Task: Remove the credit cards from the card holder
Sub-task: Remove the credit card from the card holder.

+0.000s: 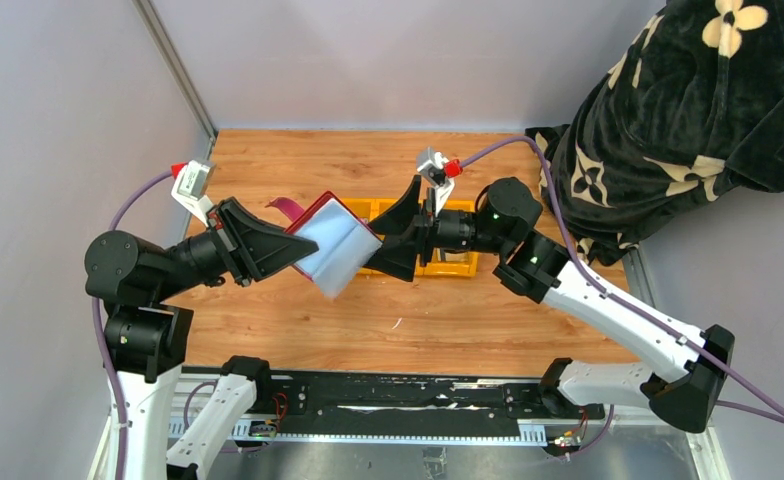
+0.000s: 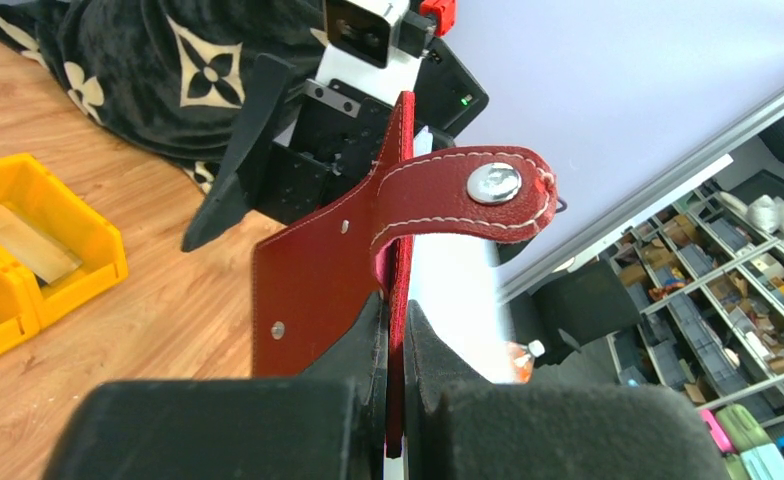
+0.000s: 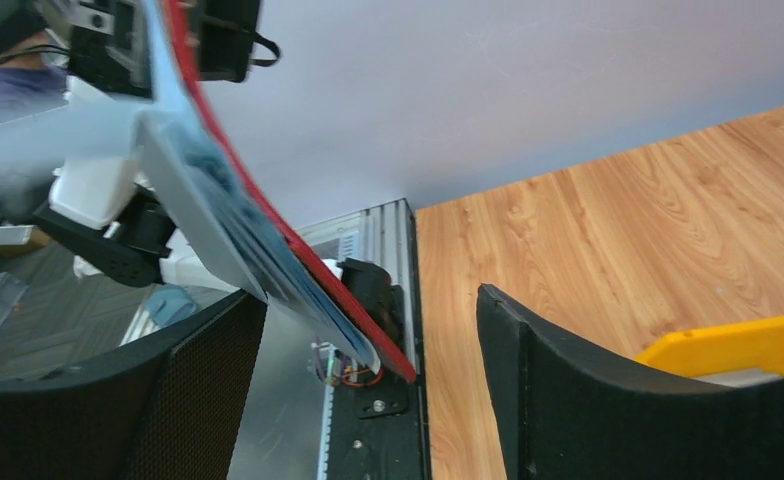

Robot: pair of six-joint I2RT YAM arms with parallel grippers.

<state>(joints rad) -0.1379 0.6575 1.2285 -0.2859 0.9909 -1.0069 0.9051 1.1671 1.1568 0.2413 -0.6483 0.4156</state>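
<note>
Far left in the top view, the left gripper [image 1: 303, 243] has its fingers pressed together on one cover of the holder [image 1: 336, 240] and holds it above the table [image 1: 368, 320], left of centre. In the left wrist view the two pads [image 2: 358, 350] pinch the maroon cover edge-on. The tab [image 2: 448, 195] curls out to the right, its metal snap [image 2: 494, 183] facing the camera. The holder hangs open, with its silvery sleeves [image 1: 333, 255] turned toward the near edge. Whether cards sit in them cannot be told.

Just right of it, the right gripper [image 1: 393, 235] has its fingers [image 1: 405, 205] spread wide. In the right wrist view the holder's lower edge [image 3: 308, 290] lies between them, apart from both.

Behind this gripper stands the yellow tray [image 1: 468, 265]. In the left wrist view a tan card [image 2: 23, 245] lies flat in one compartment. A dark flowered blanket [image 1: 668, 120] fills the upper right.
</note>
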